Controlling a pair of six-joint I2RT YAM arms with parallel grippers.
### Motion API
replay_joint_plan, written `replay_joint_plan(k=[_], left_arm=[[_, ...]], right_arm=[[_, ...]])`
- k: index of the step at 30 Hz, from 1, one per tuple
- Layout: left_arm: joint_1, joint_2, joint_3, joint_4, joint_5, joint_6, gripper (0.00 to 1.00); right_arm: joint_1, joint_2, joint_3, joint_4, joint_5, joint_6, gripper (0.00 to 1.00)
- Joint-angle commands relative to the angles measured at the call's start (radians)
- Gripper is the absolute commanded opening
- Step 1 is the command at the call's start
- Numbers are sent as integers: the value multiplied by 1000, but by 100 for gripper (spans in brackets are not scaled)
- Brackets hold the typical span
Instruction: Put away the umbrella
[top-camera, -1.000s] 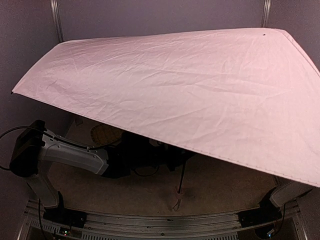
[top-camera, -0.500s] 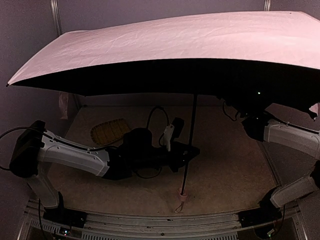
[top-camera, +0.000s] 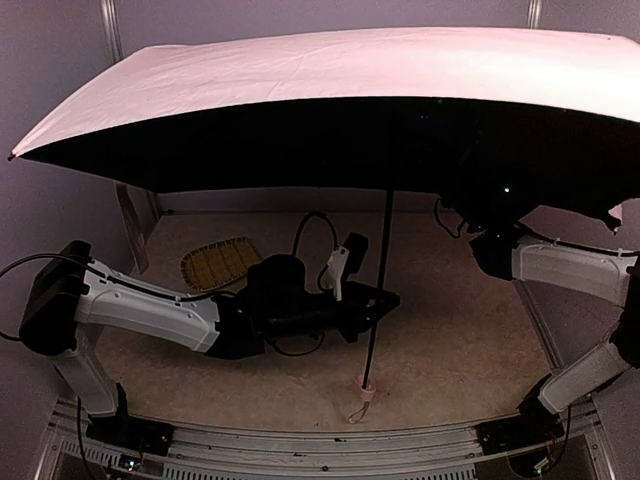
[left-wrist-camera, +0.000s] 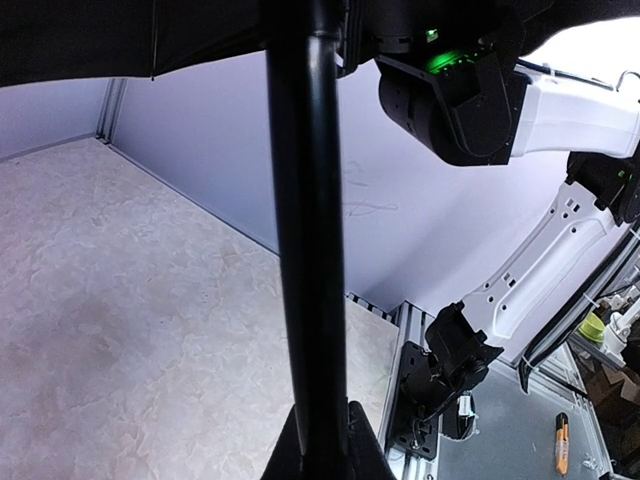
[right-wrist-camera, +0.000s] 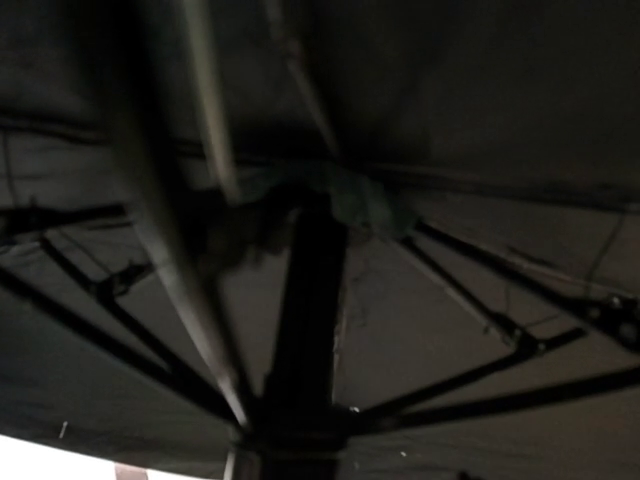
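Observation:
The umbrella (top-camera: 350, 70) stands open, its pale pink canopy spanning the top view with the black lining facing down. Its thin black shaft (top-camera: 378, 280) runs down to the small pink handle (top-camera: 366, 390) at the table. My left gripper (top-camera: 385, 300) is shut on the shaft; in the left wrist view the shaft (left-wrist-camera: 305, 250) rises from between the fingertips (left-wrist-camera: 365, 455). My right arm (top-camera: 560, 268) reaches up under the canopy, where its gripper is lost in the dark. The right wrist view shows only the lining, ribs (right-wrist-camera: 480, 370) and shaft (right-wrist-camera: 310, 300).
A woven bamboo tray (top-camera: 220, 262) lies on the table (top-camera: 450, 340) at the back left, behind my left arm. Grey walls close in the back and sides. The metal rail (top-camera: 320, 440) with the arm bases runs along the near edge.
A second ago the canopy was tipped toward the camera and hid the table. It has swung up, so the black underside, shaft and right arm now show. The left grip is unchanged.

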Motion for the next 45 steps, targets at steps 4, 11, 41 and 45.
replay_joint_plan(k=[4, 11, 41, 45], left_arm=[[-18, 5, 38, 58, 32, 55, 0], [-13, 9, 52, 80, 37, 28, 0], [1, 23, 43, 200, 163, -39, 0], [-4, 19, 41, 202, 161, -38, 0]], right_arm=[[-4, 31, -1, 118, 147, 112, 69], [58, 60, -74, 269, 274, 119, 78], [162, 72, -68, 408, 410, -67, 68], [159, 97, -73, 448, 448, -20, 58]])
